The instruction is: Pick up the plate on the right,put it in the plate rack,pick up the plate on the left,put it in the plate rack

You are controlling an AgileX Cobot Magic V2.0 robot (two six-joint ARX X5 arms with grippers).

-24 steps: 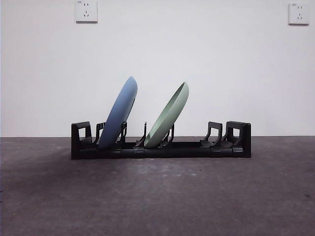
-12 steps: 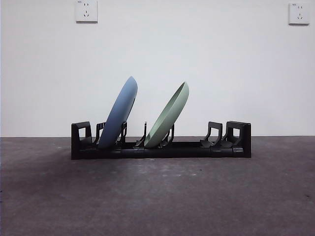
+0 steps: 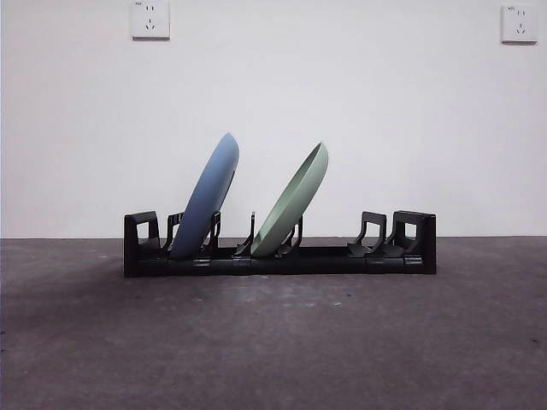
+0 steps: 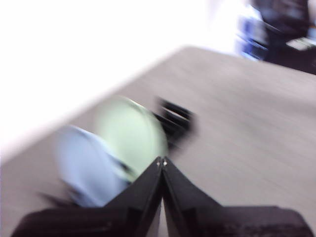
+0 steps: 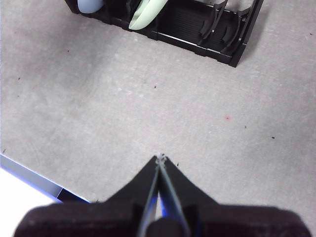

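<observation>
Left end effector (image 4: 162, 162) closed (blurred), right end effector (image 5: 161, 158) closed

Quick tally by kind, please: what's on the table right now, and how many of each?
Plates: 2, the blue round plate and the pale green round plate, both leaning in the rack.
Long black plastic plate rack: 1.
Total: 3.

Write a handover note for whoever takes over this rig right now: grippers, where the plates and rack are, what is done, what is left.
Left gripper: shut, holding nothing, away from the rack; its view is blurred.
Right gripper: shut, empty, above bare table in front of the rack.
Plate rack: on the table near the wall.
Blue plate: leaning in a slot near one end.
Green plate: leaning in a slot near the middle.
Done: both plates are racked.
Left: nothing visible to place.
</observation>
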